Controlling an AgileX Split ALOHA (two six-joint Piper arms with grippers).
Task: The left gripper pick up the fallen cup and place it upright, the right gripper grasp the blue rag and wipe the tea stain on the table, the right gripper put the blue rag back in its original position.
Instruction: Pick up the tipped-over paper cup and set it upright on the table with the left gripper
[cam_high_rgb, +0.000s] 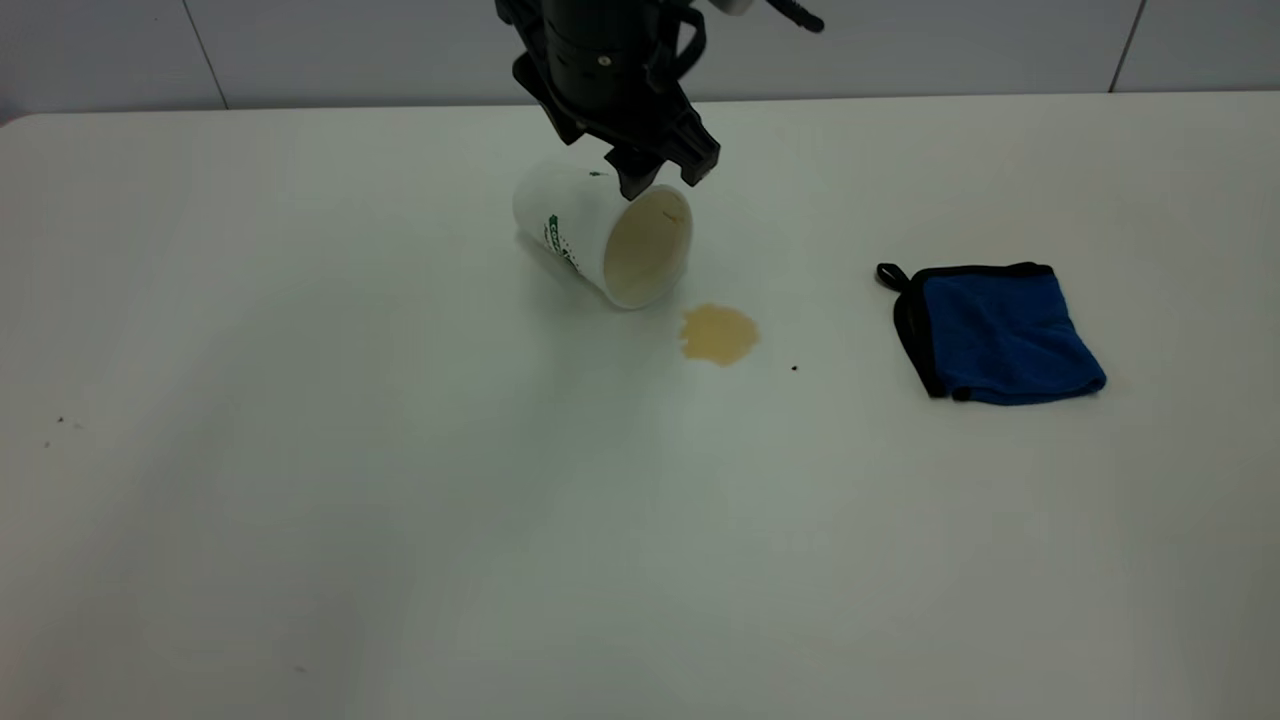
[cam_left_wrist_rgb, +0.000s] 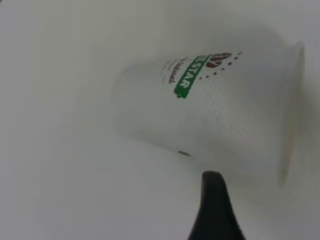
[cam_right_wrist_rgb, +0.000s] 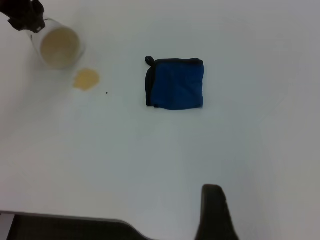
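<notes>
The white paper cup (cam_high_rgb: 600, 235) with the green logo band lies on its side on the white table (cam_high_rgb: 400, 520), its tan-stained mouth facing the tea stain (cam_high_rgb: 718, 334). My left gripper (cam_high_rgb: 666, 178) hangs open just above the cup's rim, not gripping it. In the left wrist view the cup (cam_left_wrist_rgb: 210, 110) fills the frame beyond one black finger (cam_left_wrist_rgb: 214, 200). The blue rag (cam_high_rgb: 1000, 335) lies flat to the right of the stain. The right wrist view shows the rag (cam_right_wrist_rgb: 176, 83), the stain (cam_right_wrist_rgb: 86, 79), the cup (cam_right_wrist_rgb: 57, 47) and one right finger (cam_right_wrist_rgb: 214, 207) high above the table.
A tiny dark speck (cam_high_rgb: 795, 368) lies just right of the stain, and a few more specks (cam_high_rgb: 60, 422) at the table's left. A grey wall runs behind the table's far edge. The table's near edge (cam_right_wrist_rgb: 65, 217) shows in the right wrist view.
</notes>
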